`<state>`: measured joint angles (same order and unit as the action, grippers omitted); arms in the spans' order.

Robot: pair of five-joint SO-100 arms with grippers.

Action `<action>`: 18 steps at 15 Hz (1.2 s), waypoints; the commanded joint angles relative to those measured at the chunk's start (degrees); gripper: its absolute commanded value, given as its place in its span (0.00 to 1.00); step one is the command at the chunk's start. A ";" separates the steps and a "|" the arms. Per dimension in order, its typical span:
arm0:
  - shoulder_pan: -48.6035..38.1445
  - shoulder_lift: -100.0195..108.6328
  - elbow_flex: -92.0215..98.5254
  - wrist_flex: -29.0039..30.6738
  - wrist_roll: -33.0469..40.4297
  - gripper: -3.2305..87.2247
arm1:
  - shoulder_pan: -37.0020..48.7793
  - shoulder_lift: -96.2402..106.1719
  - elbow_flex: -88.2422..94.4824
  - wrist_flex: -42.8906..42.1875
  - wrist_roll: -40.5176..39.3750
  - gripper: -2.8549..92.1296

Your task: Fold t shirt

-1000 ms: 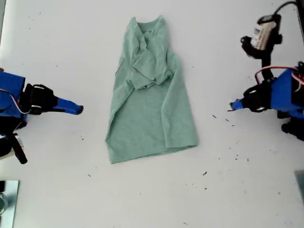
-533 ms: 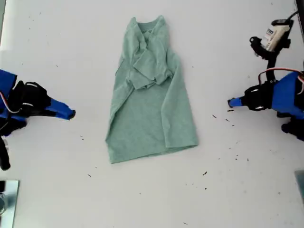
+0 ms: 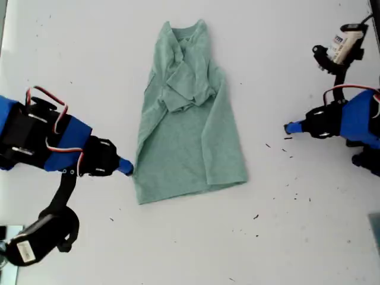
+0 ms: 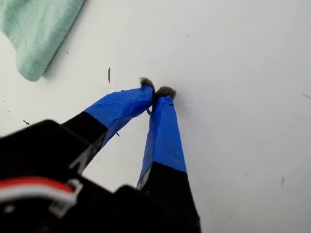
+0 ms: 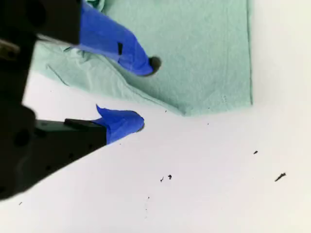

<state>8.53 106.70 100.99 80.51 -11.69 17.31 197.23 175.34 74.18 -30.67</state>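
Now for the exterior view. Shows the t shirt (image 3: 187, 136) lying flat in the middle of the frame on the white table (image 3: 297, 237), neck toward the top, both sides folded in. Puts my second gripper (image 3: 126, 168) at the left of the frame, right at the shirt's lower left corner. Puts my first gripper (image 3: 290, 127) at the right of the frame, well apart from the cloth.

Next, the first wrist view. Shows my first gripper with its blue tips pressed together on nothing, over bare table, with only a corner of the shirt near.

Last, the second wrist view. Shows my second gripper with its tips apart, one over the cloth near the hem and one over the table just beside the edge.

Looks like the step of reaching for the hem. Calls next for closing on that corner, bringing my first gripper to the other corner, then lifting the hem up to the neck.
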 commanded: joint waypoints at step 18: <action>-9.05 -7.73 -12.66 0.44 5.36 0.03 | -0.79 2.99 2.99 1.05 -0.35 0.06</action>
<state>1.05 98.61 95.19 80.60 -8.26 17.23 199.16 175.34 75.15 -30.76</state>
